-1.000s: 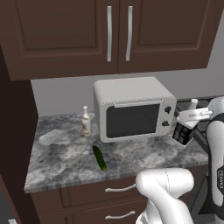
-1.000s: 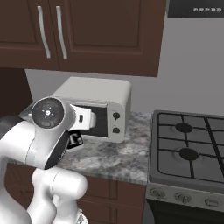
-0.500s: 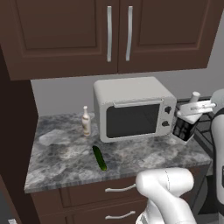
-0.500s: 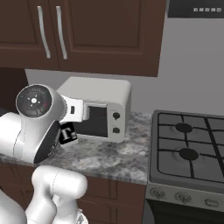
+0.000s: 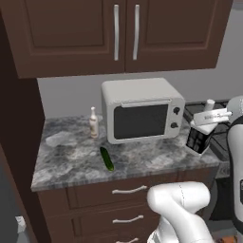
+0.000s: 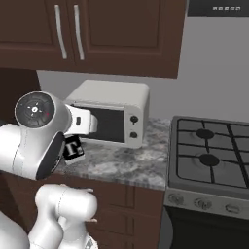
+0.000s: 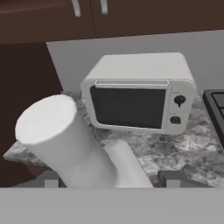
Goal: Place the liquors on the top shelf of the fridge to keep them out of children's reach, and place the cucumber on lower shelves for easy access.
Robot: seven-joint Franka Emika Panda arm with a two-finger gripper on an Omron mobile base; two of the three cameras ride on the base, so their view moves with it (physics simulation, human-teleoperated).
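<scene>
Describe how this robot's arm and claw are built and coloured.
The arm is glossy white with rounded, bulbous links. One joint ends in a dark round cap with small red marks. The claw has a white hand body; a dark block with pale printed markings sits below it.

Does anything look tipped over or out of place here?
The squat dark bottle hangs tilted in the gripper, off the counter. The cucumber lies loose on the stone; the slim cream bottle stands upright. Nothing spilled.
</scene>
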